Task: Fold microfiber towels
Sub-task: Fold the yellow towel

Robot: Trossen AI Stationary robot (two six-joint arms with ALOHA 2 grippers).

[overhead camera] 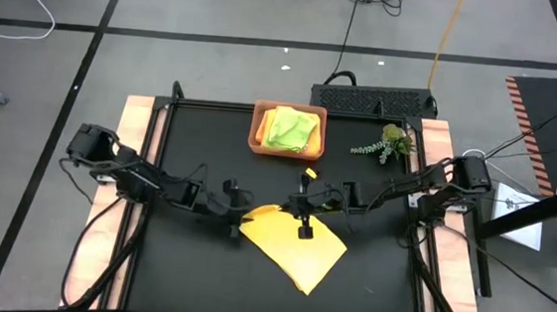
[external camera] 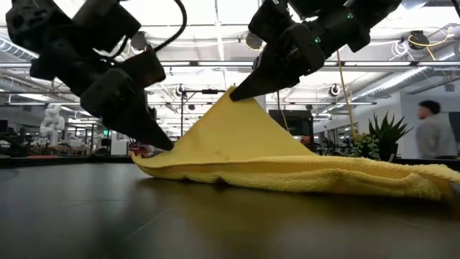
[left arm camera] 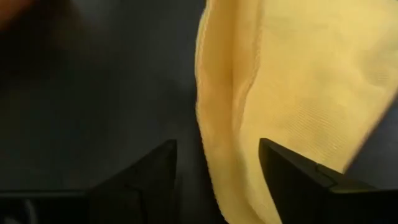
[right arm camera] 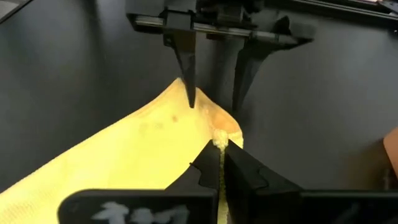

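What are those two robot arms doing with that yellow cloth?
They are folding a yellow towel on the black table. The right gripper has pinched one corner and lifted it into a peak. The left gripper is open, its fingers either side of the towel's edge at the table. Other towels sit in the orange tray at the back, a lime green towel on top.

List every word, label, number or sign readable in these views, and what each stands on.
None can be read.
White marks on the right hand's housing, seen in the right wrist view above the yellow towel: blurred, unreadable.
Signs in the room behind, in the low view: too small to read.
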